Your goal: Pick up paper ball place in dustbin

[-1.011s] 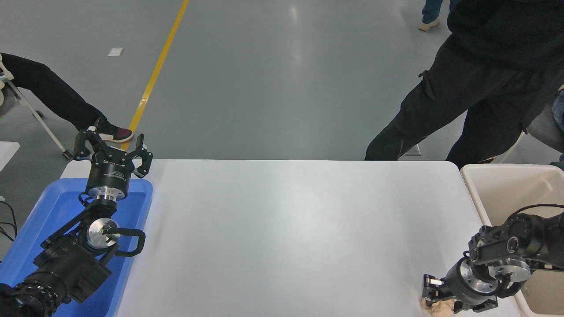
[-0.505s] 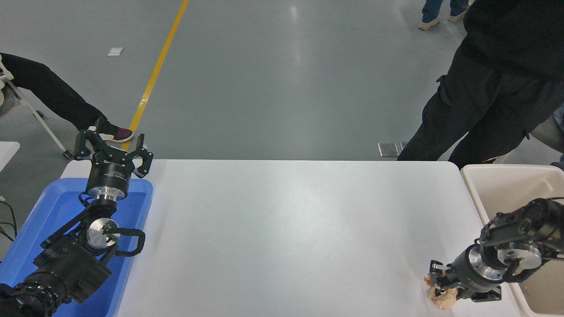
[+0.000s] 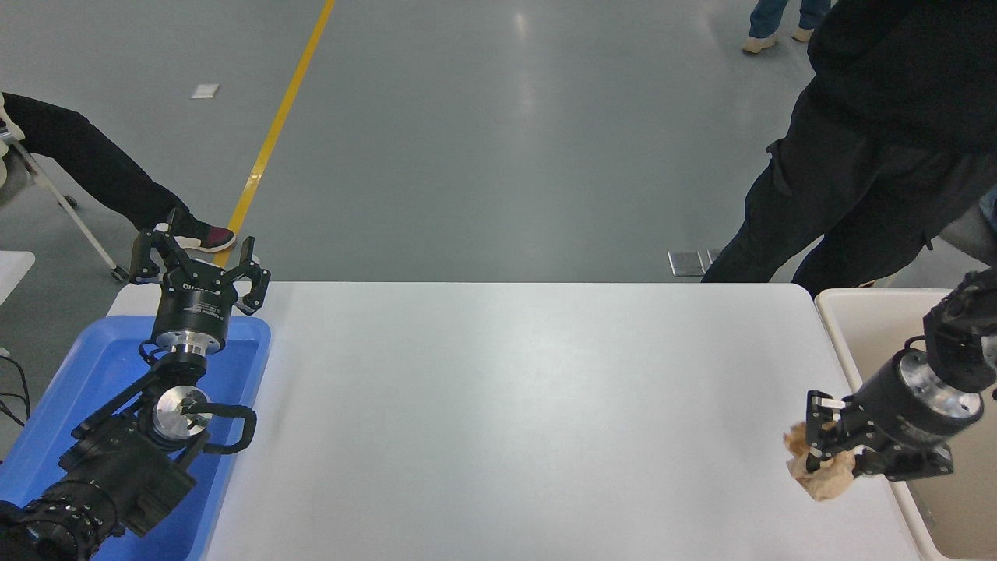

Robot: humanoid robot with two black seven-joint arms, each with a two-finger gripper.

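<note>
The paper ball (image 3: 818,471) is a tan wrinkly wad held in my right gripper (image 3: 827,454), which is shut on it and holds it above the table's right side, near the table edge. The dustbin (image 3: 861,315), a cream-beige bin with a thick rim, stands just to the right of the table; my right arm reaches over it. My left gripper (image 3: 195,261) is open and parked at the lower left, above the blue tray.
A shallow blue tray (image 3: 86,374) lies at the table's left edge under the left arm. A person in black (image 3: 857,156) stands at the far right corner, close to the bin. Another person's leg (image 3: 93,175) shows at the far left.
My right gripper has lifted the paper ball off the table and moved it up and to the right, toward the dustbin. The person at the far right shifted slightly. The left arm has not moved.
</note>
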